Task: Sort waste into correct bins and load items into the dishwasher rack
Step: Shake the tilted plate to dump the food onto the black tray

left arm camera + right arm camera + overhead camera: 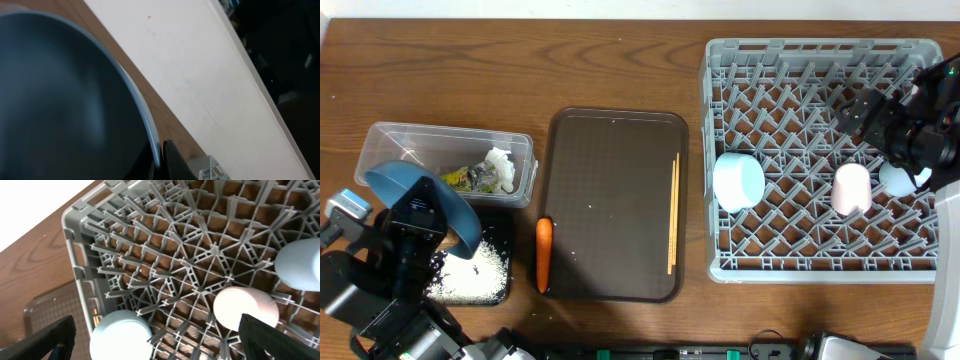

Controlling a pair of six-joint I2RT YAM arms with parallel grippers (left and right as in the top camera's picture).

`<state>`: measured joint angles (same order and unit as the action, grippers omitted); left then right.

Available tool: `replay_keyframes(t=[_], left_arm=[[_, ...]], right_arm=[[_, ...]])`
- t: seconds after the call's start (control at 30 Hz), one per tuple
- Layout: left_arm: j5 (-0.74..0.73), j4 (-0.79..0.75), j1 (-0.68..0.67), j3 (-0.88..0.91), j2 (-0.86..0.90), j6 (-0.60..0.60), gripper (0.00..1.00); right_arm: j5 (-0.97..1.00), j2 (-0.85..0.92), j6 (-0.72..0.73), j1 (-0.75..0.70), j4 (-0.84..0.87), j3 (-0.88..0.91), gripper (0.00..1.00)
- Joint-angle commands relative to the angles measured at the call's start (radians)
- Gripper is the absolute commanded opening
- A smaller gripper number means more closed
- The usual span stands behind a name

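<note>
My left gripper (417,222) is shut on the rim of the large blue bowl (398,181) and holds it tilted over the black tray (501,226), where white rice (476,268) lies. In the left wrist view the bowl (60,100) fills the left side, pinched between my fingers (161,161). The clear tub (380,140) holds the yellow-green wrapper (465,178) and white tissue (500,162). The carrot (544,252) and chopsticks (672,212) lie on the brown serving tray. My right gripper (853,110) (160,345) is open and empty above the grey rack (720,60).
The rack (75,255) holds the upturned bowl (738,180) (120,337), the pink cup (851,188) (245,307) and the light blue cup (898,180) (300,262), which the right arm partly hides. The brown serving tray (610,130) sits mid-table.
</note>
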<state>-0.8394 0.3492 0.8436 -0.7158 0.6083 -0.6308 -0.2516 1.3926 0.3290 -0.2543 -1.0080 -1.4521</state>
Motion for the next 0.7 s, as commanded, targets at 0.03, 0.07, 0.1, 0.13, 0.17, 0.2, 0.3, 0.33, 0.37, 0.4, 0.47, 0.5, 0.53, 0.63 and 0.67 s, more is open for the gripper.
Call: replay_keyframes(t=[0.03,0.07,0.1,0.13,0.17,0.2,0.3,0.33,0.37,0.4,0.47,0.5,0.53,0.63,0.67], left_arm=[[-0.100,-0.001,0.006,0.024,-0.003,0.054,0.06],[-0.120,-0.001,0.006,0.031,-0.003,0.059,0.06],[-0.134,0.002,0.006,0.039,-0.003,0.064,0.06],[-0.144,0.013,0.006,0.046,-0.006,0.080,0.06],[-0.145,0.039,0.006,0.052,-0.011,0.101,0.06],[-0.143,0.071,0.006,0.055,-0.017,0.130,0.06],[-0.109,0.164,0.006,0.056,-0.048,0.218,0.06],[-0.096,0.174,0.006,0.057,-0.063,0.224,0.06],[-0.094,0.173,0.006,0.058,-0.074,0.223,0.06],[-0.096,0.159,0.002,0.058,-0.085,0.211,0.06],[-0.108,0.116,-0.012,0.057,-0.096,0.172,0.06],[-0.128,0.084,-0.017,0.057,-0.097,0.144,0.07],[-0.143,0.053,-0.019,0.057,-0.097,0.118,0.06],[-0.172,-0.048,-0.018,0.058,-0.096,-0.003,0.06],[-0.179,-0.095,-0.018,0.058,-0.096,-0.047,0.06]], right_arm=[[-0.038,0.001,0.000,-0.006,-0.001,-0.010,0.97],[-0.039,0.001,0.000,-0.006,-0.002,-0.010,0.97],[-0.046,0.001,0.000,-0.006,-0.002,-0.010,0.97],[-0.053,0.001,0.000,-0.006,-0.002,-0.010,0.97],[-0.055,0.001,0.000,-0.006,-0.002,-0.010,0.97],[-0.055,0.001,0.000,-0.006,-0.001,-0.010,0.97],[-0.053,0.001,0.000,-0.006,-0.001,-0.010,0.97],[-0.056,0.001,0.000,-0.006,-0.003,-0.010,0.97],[-0.056,0.001,0.000,-0.006,-0.005,-0.010,0.97],[-0.056,0.001,0.000,-0.006,-0.006,-0.010,0.97],[-0.056,0.001,0.000,-0.006,-0.005,-0.010,0.97],[-0.056,0.001,0.000,-0.006,-0.005,-0.010,0.97],[-0.056,0.001,0.000,-0.006,-0.005,-0.010,0.97],[-0.055,0.001,0.000,-0.006,-0.008,-0.010,0.97],[-0.055,0.001,0.000,-0.006,-0.013,-0.010,0.97]])
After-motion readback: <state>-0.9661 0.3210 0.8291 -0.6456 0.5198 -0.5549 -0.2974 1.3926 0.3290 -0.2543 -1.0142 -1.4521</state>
